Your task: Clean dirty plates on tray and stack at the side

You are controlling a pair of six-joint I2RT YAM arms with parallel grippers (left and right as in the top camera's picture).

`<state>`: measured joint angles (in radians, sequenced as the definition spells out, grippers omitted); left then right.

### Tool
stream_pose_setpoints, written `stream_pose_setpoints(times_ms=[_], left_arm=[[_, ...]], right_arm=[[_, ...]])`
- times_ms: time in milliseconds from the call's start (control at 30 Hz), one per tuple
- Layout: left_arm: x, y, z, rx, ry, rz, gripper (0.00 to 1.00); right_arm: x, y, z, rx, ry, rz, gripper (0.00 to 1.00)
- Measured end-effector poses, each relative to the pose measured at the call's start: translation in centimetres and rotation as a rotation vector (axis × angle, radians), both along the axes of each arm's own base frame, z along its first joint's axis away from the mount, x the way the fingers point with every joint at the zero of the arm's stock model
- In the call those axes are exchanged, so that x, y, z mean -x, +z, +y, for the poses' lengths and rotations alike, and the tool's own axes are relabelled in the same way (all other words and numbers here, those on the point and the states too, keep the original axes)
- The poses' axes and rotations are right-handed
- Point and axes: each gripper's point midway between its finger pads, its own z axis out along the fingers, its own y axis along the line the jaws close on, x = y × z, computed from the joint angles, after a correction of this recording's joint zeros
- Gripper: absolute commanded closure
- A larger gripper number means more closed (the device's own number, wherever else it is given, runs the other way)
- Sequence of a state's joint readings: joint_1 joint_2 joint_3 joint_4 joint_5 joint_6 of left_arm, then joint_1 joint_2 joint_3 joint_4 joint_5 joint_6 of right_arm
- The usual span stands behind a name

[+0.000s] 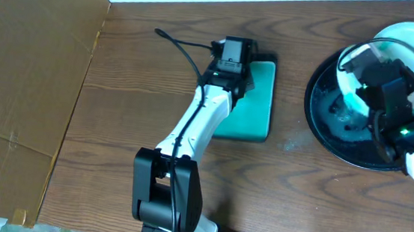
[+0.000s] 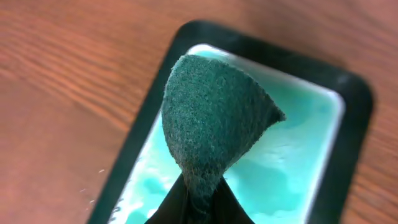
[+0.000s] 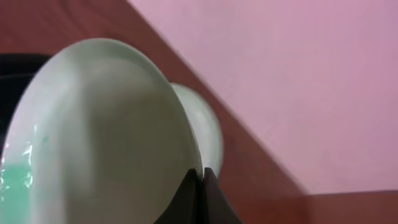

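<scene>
Seen from overhead, a wooden surface [image 1: 116, 123] carries a round black tray [image 1: 321, 103] at its right edge and a small teal dish [image 1: 255, 120] near the middle, toward the far edge.

The right gripper [image 3: 202, 186] is closed tight on the rim of one white plate [image 3: 99, 137]. It holds the plate tipped up on edge over the tray, and a teal smear shows low on the plate's face. A second plate [image 1: 413, 36] lies just beyond the tray, by the far right corner. A third shows at the right edge, partly behind the right gripper.

The left gripper [image 2: 199, 204] is pinched shut on a dark green scouring pad [image 2: 211, 118], which hangs over the teal liquid in the dish.

The held plate lies to the right of the pad and well apart from it. The likely next move is for the left arm to carry the pad across toward the tray and meet the plate's upturned face.

No brand, label or writing can be read anywhere.
</scene>
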<state>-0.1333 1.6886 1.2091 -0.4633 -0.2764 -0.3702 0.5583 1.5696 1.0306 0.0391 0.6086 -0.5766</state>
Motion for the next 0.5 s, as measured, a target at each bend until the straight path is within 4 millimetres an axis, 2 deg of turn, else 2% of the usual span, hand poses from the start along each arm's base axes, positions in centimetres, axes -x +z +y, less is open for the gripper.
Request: stream_pose_setpoints(times_ms=[133,333,500], left_arm=[[0.7,-0.4,0.8,-0.005,0.018,0.031,0.93],[0.8,-0.5,0.8,-0.005,0.018,0.038,0.93],[0.8,-0.5,0.8,0.006,0.034,0.035,0.93]], right_arm=[[0.2,1.9,1.1,0.147,0.031,-0.068,0.99],[0.9,3.7,2.8,0.353,0.089,-0.120,0.99],[1.4,4.0,3.6,0.394,0.104,-0.125,0.99]])
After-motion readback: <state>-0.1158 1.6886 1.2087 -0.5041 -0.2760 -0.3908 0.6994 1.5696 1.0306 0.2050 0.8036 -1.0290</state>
